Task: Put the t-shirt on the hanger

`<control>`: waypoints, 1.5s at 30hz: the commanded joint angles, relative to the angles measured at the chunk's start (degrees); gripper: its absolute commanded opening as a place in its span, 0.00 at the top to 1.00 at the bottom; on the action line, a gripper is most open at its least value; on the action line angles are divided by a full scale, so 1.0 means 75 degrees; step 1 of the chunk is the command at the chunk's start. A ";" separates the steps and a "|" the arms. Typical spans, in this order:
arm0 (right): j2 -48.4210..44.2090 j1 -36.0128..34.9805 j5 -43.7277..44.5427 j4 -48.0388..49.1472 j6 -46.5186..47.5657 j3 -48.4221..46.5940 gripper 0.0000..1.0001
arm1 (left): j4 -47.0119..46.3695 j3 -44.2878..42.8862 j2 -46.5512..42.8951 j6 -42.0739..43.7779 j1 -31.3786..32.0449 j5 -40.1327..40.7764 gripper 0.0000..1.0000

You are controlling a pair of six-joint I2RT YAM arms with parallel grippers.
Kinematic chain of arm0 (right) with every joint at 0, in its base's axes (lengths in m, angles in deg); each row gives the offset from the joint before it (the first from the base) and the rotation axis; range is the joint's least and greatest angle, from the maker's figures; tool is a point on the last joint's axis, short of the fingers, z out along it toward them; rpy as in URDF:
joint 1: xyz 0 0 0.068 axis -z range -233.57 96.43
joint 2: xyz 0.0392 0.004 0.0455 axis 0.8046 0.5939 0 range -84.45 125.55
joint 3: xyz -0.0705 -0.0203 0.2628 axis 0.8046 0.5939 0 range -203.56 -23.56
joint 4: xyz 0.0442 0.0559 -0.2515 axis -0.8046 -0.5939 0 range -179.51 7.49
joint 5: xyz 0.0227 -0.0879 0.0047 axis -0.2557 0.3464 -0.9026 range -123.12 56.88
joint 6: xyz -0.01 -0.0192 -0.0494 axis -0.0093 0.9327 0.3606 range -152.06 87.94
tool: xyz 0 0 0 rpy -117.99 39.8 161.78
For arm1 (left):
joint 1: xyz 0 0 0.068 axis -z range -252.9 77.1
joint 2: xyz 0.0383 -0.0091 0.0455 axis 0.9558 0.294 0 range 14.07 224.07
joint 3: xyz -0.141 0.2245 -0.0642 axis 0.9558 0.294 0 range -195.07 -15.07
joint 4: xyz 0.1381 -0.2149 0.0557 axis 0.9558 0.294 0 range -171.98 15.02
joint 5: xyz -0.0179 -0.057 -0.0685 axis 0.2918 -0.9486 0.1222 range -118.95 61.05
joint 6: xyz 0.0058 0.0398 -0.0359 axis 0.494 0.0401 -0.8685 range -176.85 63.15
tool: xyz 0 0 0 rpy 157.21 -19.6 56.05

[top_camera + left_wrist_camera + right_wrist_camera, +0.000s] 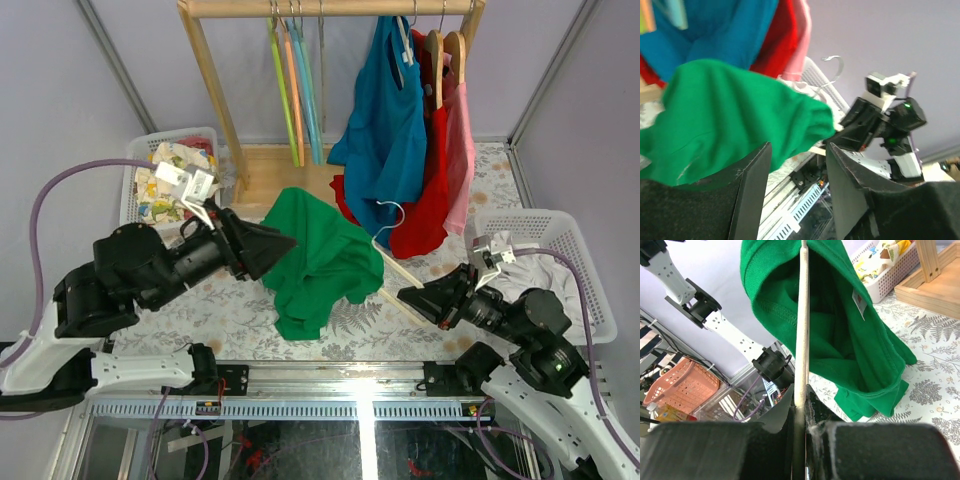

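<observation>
The green t-shirt (pixel 320 262) hangs bunched over the far end of the pale beige hanger (pixel 398 272), above the table's middle. The hanger's silver hook (pixel 392 212) points to the back. My right gripper (pixel 408 297) is shut on the hanger's near arm. In the right wrist view the thin arm (pixel 801 330) runs up from between the fingers (pixel 800 396) into the t-shirt (pixel 855 345). My left gripper (pixel 288 243) is at the t-shirt's left edge. In the left wrist view its jaws (pixel 799 147) are open and empty, with the t-shirt (pixel 730 115) just beyond the left finger.
A wooden rack at the back holds green, orange and blue hangers (pixel 296 90), a blue garment (pixel 385 130), a red garment (pixel 425 195) and a pink one (pixel 461 150). A white basket (pixel 130 190) of patterned cloth stands at left and a white basket (pixel 590 275) of pale cloth at right.
</observation>
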 commanded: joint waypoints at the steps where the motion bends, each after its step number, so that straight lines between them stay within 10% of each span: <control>1: -0.0247 0.0015 0.0404 0.0148 0.0398 -0.0897 1.00 | 0.0467 0.0800 -0.0492 -0.0639 0.0037 0.1652 0.52; 13: -0.0269 0.0015 0.0881 -0.0826 0.0812 -0.1841 1.00 | 0.1351 0.2160 -0.1307 -0.1649 0.0040 0.2599 0.51; 33: -0.0358 0.0018 0.0851 -0.1055 0.0795 -0.2058 1.00 | -0.0804 0.3364 -0.0869 -0.0181 0.0037 0.3658 0.47; 42: -0.0282 0.0015 0.0870 -0.1154 0.0884 -0.2212 1.00 | -0.1191 0.2916 -0.0756 0.0349 0.0038 0.4209 0.98; 45: -0.0319 0.0015 0.0894 -0.1223 0.0893 -0.2224 1.00 | -0.1205 0.2616 -0.0747 0.0442 0.0038 0.4042 1.00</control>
